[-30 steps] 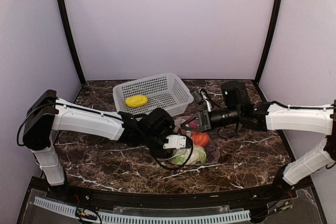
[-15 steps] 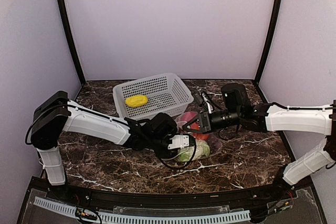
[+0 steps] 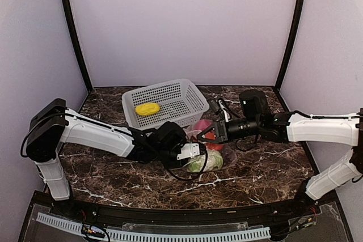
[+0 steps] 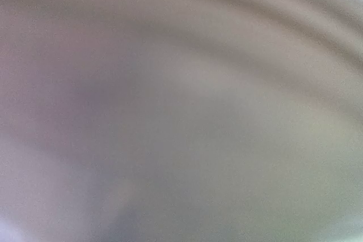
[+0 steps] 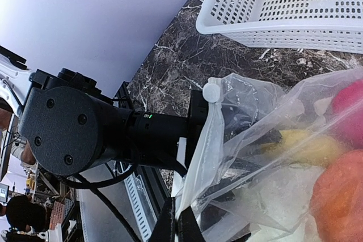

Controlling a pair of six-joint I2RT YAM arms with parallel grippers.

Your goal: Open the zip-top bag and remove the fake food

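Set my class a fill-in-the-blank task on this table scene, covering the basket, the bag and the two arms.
1. The fake food piece lying in the white basket is coloured ____.
2. Of the two arms, the one pinching the edge of the zip-top bag is the ____ one.
3. The slider on the bag's zip is coloured ____.
Missing words: yellow; right (the right tool); white.
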